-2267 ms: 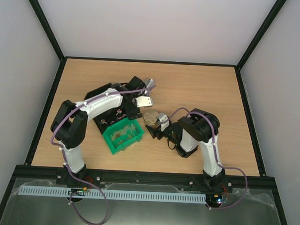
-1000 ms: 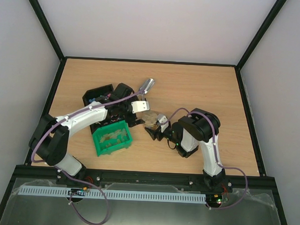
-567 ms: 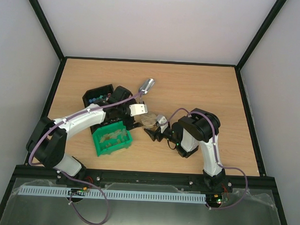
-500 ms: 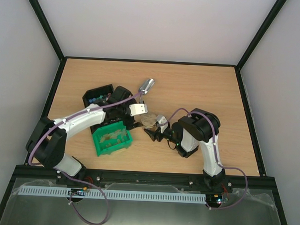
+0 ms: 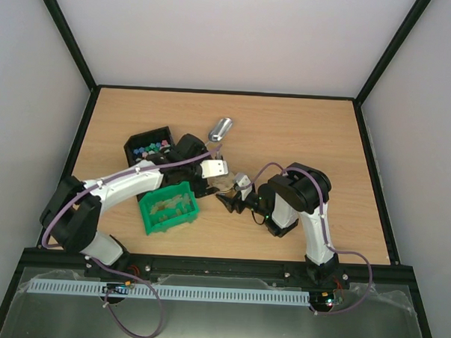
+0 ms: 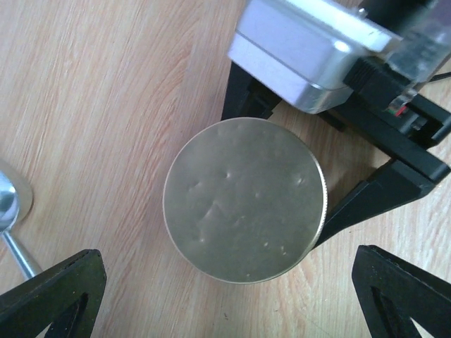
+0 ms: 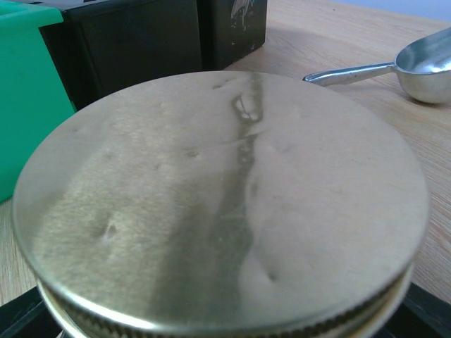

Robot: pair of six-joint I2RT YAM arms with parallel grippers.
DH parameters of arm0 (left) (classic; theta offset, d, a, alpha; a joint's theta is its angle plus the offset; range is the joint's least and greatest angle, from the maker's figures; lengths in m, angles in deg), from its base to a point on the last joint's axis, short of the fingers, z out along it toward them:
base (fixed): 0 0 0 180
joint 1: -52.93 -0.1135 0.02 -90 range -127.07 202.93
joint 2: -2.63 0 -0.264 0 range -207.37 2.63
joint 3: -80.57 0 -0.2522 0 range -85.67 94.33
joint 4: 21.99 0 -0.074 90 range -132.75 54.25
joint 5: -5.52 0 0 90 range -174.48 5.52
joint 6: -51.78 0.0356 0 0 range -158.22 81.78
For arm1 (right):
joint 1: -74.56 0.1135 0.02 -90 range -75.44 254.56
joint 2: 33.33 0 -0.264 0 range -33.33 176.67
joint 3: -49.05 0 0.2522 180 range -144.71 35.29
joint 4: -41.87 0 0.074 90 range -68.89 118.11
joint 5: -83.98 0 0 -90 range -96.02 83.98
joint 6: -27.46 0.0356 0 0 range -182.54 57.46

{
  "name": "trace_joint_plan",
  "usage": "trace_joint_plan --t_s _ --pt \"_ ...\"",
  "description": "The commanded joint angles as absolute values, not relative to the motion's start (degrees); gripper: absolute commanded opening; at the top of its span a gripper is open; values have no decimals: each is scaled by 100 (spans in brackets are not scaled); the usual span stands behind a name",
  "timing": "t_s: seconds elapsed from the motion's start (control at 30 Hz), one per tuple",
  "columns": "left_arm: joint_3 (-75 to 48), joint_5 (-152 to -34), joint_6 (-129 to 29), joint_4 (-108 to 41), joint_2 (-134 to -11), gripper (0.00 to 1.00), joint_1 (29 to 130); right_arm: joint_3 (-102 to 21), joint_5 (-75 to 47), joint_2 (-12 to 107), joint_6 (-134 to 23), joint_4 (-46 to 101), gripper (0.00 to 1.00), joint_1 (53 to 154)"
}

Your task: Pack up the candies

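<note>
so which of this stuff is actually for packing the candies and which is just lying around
For the job:
candies, coloured in the black bin, pale in the green bin
round-lidded container, probably where they go

Lying about:
metal scoop, nothing touching it; likely the scooping tool, but idle now
</note>
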State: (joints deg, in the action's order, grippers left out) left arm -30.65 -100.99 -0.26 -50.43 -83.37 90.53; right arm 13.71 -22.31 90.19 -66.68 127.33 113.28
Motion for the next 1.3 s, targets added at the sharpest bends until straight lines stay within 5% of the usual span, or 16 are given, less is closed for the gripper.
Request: trace_joint_plan --t_s 0.0,0.77,1.27 --pt "-3145 -9895 89 -4921 -8460 99 9084 1610 -2549 9373 -6346 13700 79 11445" --pt "-3158 -9267 -96 -4292 -9026 99 9292 1615 -2680 9377 -6401 13699 77 11470" --pt "-3062 -9970 42 -4678 -9067 99 8406 1630 -2694 9393 -6465 13700 71 11490"
